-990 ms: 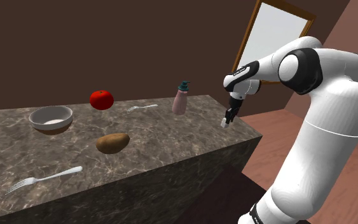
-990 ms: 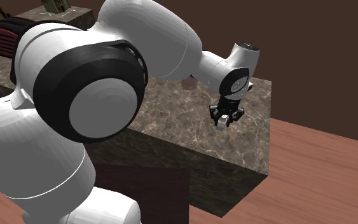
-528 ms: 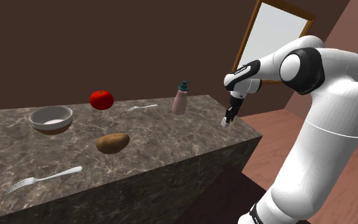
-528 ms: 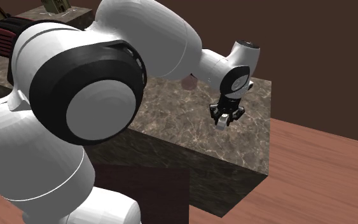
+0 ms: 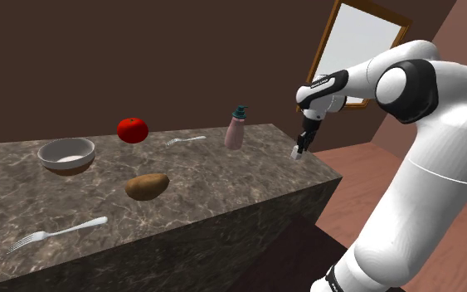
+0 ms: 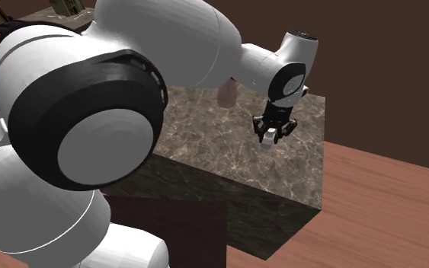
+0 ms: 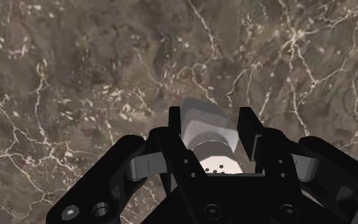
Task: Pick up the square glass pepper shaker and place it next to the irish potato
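**Shoulder view:** the gripper [image 5: 297,149] is holding the shaker [image 5: 294,154] over the marble counter [image 5: 223,195], near the counter's end at the view's right. The shaker is well apart from the potato [image 5: 147,186], which is lying near a bowl [image 5: 66,155].

**Second exterior view:** the arm is reaching across the counter, with the pale shaker hanging between the black fingertips.

**Wrist view:** both fingers [image 7: 179,127] are clasping the shaker's clear square body, with its perforated cap facing the camera.

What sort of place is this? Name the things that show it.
Likely a home kitchen: a marbled counter bearing a bowl, a potato and a tomato, with a pepper shaker held in the gripper.
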`<state>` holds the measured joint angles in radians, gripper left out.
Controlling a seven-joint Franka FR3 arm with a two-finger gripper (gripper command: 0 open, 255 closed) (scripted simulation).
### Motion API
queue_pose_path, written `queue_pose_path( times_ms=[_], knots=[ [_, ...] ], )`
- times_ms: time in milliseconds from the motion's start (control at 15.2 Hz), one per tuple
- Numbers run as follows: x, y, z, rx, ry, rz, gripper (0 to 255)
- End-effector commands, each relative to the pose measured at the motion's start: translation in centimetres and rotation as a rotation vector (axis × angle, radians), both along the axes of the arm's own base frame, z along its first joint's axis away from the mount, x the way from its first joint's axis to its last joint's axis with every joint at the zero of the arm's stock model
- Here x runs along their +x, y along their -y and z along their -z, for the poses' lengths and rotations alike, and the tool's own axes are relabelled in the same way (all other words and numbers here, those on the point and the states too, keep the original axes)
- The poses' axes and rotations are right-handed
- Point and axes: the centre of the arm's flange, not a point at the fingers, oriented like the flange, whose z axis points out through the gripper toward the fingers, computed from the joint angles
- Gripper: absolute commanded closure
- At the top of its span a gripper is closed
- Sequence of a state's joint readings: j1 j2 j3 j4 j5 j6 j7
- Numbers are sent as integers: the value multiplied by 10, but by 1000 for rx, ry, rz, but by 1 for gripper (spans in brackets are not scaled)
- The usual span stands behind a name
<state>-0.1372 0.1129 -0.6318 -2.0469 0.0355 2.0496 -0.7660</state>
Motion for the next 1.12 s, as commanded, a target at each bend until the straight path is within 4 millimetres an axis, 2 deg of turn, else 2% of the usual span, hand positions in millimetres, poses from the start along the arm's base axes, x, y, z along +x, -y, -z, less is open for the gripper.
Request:
queue_pose_path(
  times_ms=[0, 1056],
  knots=[
    [0, 1, -10, 0, 0, 0, 255],
    [0, 1, -95, 0, 0, 0, 255]
  ],
)
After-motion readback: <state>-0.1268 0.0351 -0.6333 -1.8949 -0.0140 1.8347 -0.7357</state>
